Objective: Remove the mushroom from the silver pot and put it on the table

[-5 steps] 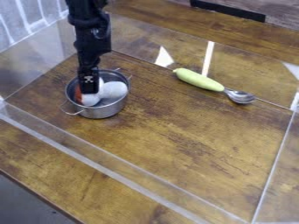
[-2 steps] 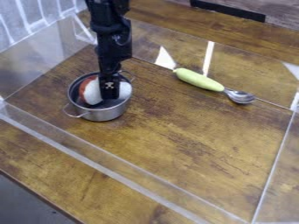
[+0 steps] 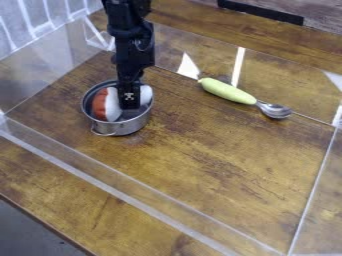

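I see the mushroom point(image 3: 106, 103) lying in the silver pot point(image 3: 118, 122) at left of frame, long axis roughly sideways, red cap pointing left. My gripper point(image 3: 130, 98) reaches straight down onto its white stem; I cannot tell how far the jaws are parted or whether they grip

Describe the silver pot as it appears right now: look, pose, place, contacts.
The silver pot is small, round, shiny metal with low straight sides. It sits upright on the dark wooden table, left of centre. Inside lies the mushroom, red-brown cap showing. The gripper reaches down into it; whether it touches the rim is unclear.
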Available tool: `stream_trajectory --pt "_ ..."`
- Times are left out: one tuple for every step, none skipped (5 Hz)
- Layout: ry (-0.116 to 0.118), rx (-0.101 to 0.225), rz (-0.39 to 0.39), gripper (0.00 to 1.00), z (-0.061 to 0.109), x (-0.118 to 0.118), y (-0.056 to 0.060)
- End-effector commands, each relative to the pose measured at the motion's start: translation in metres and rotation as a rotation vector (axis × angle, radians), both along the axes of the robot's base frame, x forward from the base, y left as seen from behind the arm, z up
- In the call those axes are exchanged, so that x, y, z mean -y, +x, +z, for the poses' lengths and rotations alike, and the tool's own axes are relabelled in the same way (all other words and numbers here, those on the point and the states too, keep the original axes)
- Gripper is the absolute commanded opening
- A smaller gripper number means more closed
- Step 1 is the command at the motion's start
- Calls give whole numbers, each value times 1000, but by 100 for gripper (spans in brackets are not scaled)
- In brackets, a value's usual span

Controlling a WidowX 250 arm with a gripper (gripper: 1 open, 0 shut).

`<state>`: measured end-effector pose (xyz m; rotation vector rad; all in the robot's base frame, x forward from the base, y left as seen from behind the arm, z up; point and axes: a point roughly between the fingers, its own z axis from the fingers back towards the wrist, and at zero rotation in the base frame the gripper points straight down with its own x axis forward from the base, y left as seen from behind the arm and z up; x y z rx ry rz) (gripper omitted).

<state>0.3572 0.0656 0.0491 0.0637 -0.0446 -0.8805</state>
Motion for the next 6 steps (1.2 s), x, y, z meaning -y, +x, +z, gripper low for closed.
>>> stream_trajectory --pt "37 69 -10 0 37 11 8" --pt "80 107 -44 0 69 36 12" --pt "94 153 -145 0 89 88 25" --pt "85 201 -217 0 94 138 29" --pt "58 243 -265 0 93 185 28" --pt "4 263 -303 0 74 210 30"
